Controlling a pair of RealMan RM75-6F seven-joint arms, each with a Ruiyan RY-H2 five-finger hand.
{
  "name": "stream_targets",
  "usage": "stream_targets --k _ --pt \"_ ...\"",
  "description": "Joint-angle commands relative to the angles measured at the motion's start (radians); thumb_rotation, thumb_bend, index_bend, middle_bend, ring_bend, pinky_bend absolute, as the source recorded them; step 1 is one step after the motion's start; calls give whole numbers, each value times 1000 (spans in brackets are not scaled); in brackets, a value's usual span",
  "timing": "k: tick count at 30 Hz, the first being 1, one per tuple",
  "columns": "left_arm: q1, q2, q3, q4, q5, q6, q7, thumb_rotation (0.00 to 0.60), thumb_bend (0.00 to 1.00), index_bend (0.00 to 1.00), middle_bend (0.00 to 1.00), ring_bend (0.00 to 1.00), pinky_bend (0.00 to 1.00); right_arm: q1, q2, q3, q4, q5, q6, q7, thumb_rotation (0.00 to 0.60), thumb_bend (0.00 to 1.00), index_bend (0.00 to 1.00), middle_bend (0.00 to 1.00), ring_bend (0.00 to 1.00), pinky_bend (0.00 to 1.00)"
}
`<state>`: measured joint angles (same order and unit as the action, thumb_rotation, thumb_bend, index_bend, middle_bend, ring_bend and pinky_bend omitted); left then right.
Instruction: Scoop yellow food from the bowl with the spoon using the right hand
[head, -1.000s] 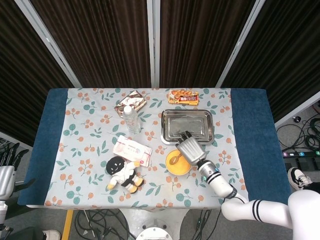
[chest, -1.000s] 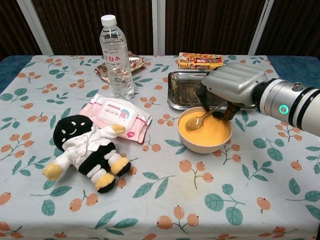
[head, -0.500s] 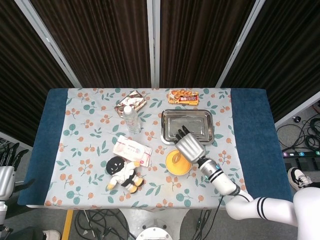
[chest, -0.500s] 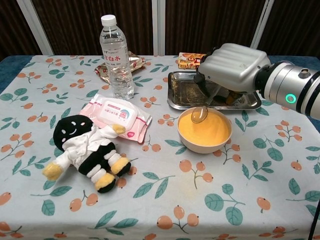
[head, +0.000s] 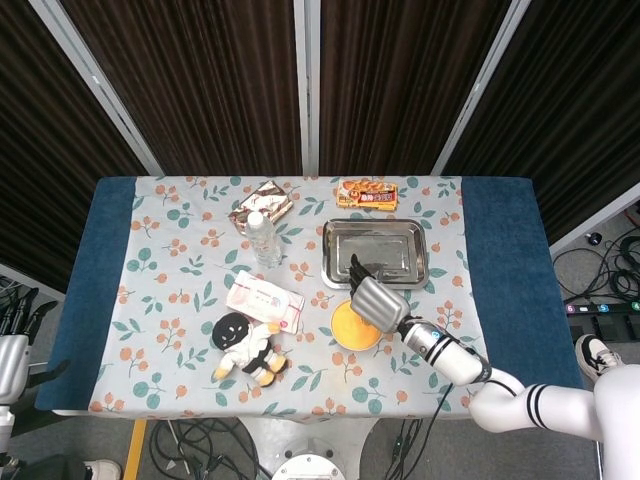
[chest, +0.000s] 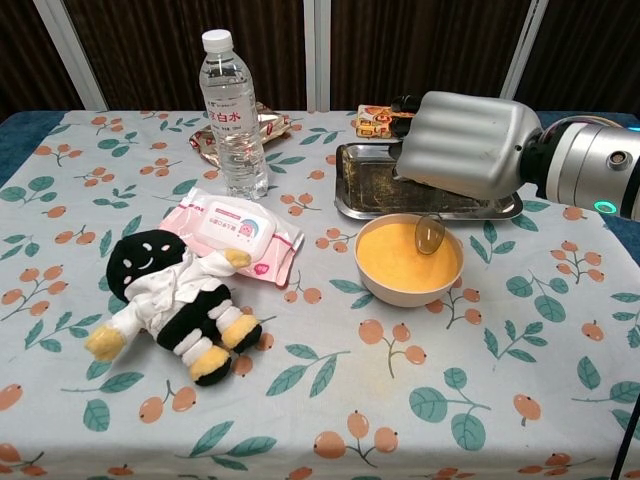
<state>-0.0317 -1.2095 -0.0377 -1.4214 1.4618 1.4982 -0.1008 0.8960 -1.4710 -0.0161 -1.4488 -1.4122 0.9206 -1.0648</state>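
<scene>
Two hands here, but the left hand (head: 10, 362) only pokes in at the edge of the head view, way off from the bowl (chest: 409, 259), so can't tell how it's set. Left of the bowl: plush doll (chest: 175, 303), wipes pack (chest: 232, 235), water bottle (chest: 232, 100). Over the bowl's right side, the right hand (chest: 468, 143) grips the spoon (chest: 430, 234), tip hanging down above the yellow food (chest: 400, 257).

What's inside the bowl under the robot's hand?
The bowl holds smooth yellow food. The spoon tip hangs over it, held by the right hand. The hand hides the spoon's handle, and the food hides the bowl's bottom.
</scene>
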Motion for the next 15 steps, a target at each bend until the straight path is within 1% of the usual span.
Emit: stream_targets --k 1,4,8,15 --pt "1 -1 1 1 0 0 -1 600 0 222 110 88 116 -1 -19 -5 23 -7 -3 -27 600 401 672 358 216 110" --pt "2 -1 1 3 0 0 -3 600 0 222 110 88 116 -3 -42 -3 40 -7 -4 -43 600 402 677 358 216 95" --pt "4 -4 2 10 -3 -2 -11 600 0 222 110 87 116 -9 -76 1 53 1 -4 -62 600 402 688 358 216 111" --pt "8 -8 2 22 -4 -1 -23 600 0 222 110 88 116 -13 -105 6 41 4 -10 -57 600 402 701 358 217 116"
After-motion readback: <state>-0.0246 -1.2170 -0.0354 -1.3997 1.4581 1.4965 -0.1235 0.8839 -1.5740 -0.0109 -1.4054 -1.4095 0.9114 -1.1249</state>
